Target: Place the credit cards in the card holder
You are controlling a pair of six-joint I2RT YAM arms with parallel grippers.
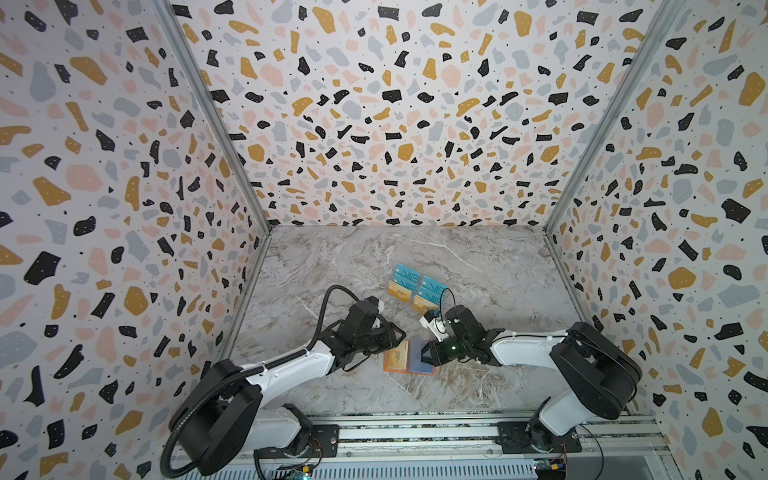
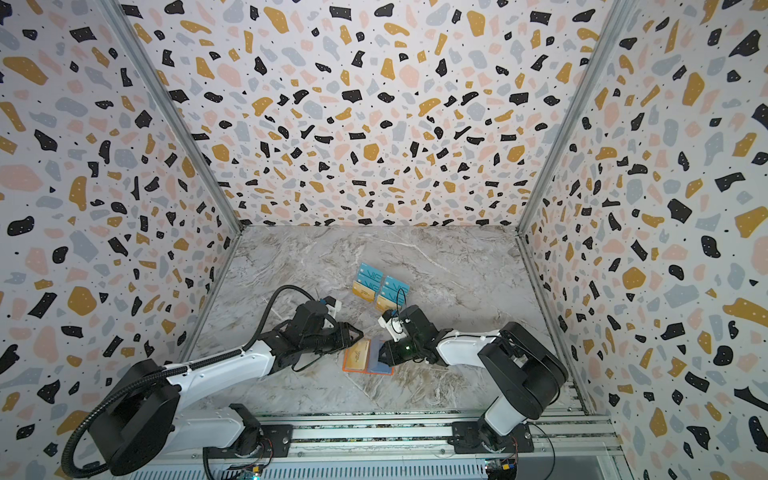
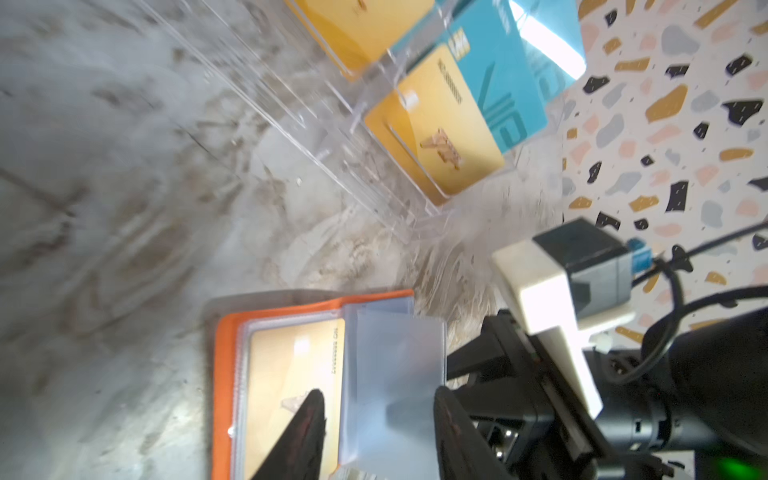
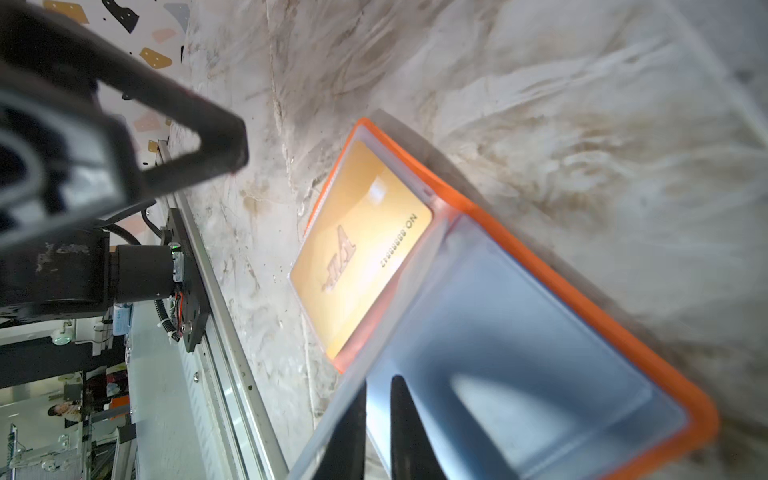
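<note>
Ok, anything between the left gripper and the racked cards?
Nothing but bare marble from the left gripper to the clear rack. Its front lips cover the credit cards low down; their tops are free. The right gripper, slightly open at a sleeve of the card holder, is off to one side.

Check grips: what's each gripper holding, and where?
Right gripper holds nothing yet, slightly open at the free edge of a clear sleeve of the card holder; left gripper open, holds nothing.

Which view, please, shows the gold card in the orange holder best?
Right wrist view: the gold card is large, its print legible. Left wrist view: a claw finger overlaps it. Both top views: tiny.
</note>
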